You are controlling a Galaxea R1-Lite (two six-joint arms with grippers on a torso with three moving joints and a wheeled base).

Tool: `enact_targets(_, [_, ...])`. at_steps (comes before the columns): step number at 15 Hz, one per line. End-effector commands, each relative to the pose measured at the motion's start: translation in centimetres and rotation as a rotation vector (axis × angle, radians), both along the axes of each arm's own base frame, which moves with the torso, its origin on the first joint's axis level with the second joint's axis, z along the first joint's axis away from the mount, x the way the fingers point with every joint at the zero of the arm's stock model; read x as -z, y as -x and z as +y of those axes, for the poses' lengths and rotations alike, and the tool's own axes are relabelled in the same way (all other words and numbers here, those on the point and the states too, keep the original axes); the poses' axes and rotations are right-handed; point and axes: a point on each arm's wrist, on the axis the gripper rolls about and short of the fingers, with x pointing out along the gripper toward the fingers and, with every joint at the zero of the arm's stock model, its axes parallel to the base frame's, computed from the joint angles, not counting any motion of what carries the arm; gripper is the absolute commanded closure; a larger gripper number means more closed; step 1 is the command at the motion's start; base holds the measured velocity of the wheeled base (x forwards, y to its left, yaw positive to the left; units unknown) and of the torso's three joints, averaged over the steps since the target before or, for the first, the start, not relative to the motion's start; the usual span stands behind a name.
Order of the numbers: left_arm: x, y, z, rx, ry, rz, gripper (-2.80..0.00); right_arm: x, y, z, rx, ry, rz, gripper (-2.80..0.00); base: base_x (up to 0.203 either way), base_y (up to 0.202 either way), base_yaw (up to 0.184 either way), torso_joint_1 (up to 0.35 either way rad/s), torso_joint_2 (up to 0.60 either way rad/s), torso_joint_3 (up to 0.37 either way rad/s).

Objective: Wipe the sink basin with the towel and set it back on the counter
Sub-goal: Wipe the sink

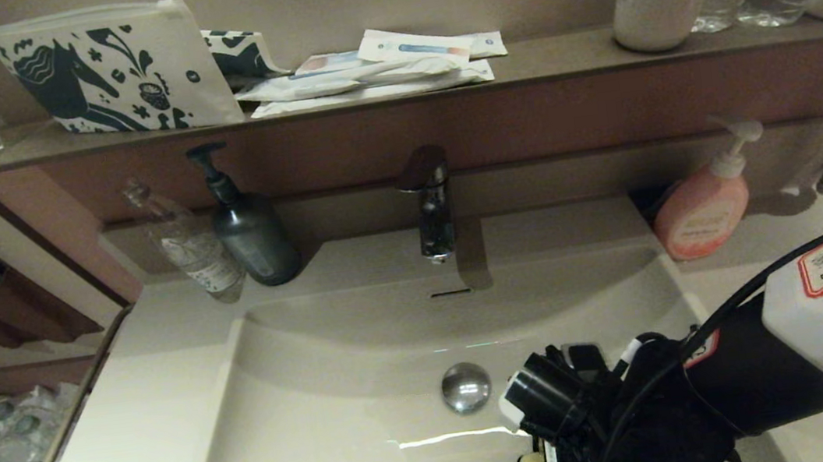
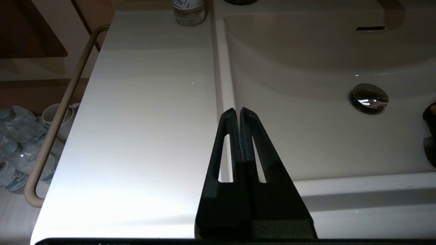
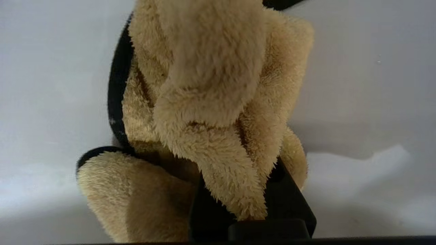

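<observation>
The right claw (image 3: 238, 190) is clamped on the towel (image 3: 211, 102), which is bunched against the sink basin (image 1: 328, 445) floor, near the drain plug (image 1: 466, 387). The left claw (image 2: 238, 112) is closed and empty above the worktop (image 2: 143, 119) edge.

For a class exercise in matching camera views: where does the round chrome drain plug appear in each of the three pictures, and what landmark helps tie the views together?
Head view: drain plug low in the sink basin, beside the right arm.
Left wrist view: drain plug at right, beyond the shut left gripper.
Right wrist view: not in it; the towel fills it.
Shared landmark: overflow slot.
</observation>
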Motion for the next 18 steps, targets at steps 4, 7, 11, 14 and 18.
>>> enact_targets(4, [0.0,0.0,0.0,0.001,0.0,0.001,0.0,1.6,0.1,-1.0,0.018,0.02,0.033,0.0,0.0,0.0,0.0,0.0,0.0,0.0])
enact_targets(7, [0.0,0.0,0.0,0.0,0.0,0.001,0.0,1.5,0.0,-0.9,0.018,0.003,0.03,0.0,0.0,0.0,0.0,0.0,0.0,0.0])
enact_targets(11, [0.0,0.0,0.0,0.0,0.0,0.001,0.0,1.4,-0.1,-0.8,0.019,-0.003,0.029,0.0,0.0,0.0,0.0,0.0,0.0,0.0])
enact_targets(14, [0.0,0.0,0.0,0.0,0.0,0.001,0.0,1.0,-0.2,-0.7,0.017,-0.017,0.023,0.0,0.0,0.0,0.0,0.0,0.0,0.0])
enact_targets(18, [0.0,0.0,0.0,0.001,0.0,0.001,0.0,0.3,-0.5,-0.3,0.014,-0.031,0.009,0.0,0.0,0.0,0.0,0.0,0.0,0.0])
